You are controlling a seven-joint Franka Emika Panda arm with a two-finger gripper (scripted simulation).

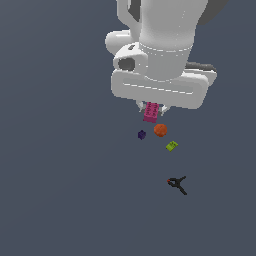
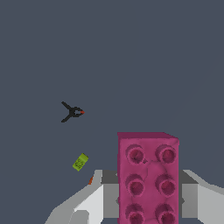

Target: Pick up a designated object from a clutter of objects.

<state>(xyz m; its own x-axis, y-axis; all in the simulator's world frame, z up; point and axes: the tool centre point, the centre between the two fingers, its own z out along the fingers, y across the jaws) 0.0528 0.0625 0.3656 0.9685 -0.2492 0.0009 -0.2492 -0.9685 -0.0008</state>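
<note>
The end effector (image 1: 151, 107) is closed on the magenta brick (image 1: 151, 112), which is held level with its studs up, its long side running out past the fingers. In the wrist view the brick (image 2: 148, 177) sits between the grey fingers (image 2: 89, 205). On the table (image 1: 60, 175), the purple cube (image 1: 142, 134), orange ball (image 1: 160, 130) and green block (image 1: 171, 146) lie near one another; the black clamp (image 1: 177, 183) lies apart from them, its red tip toward the exterior view's left
</note>
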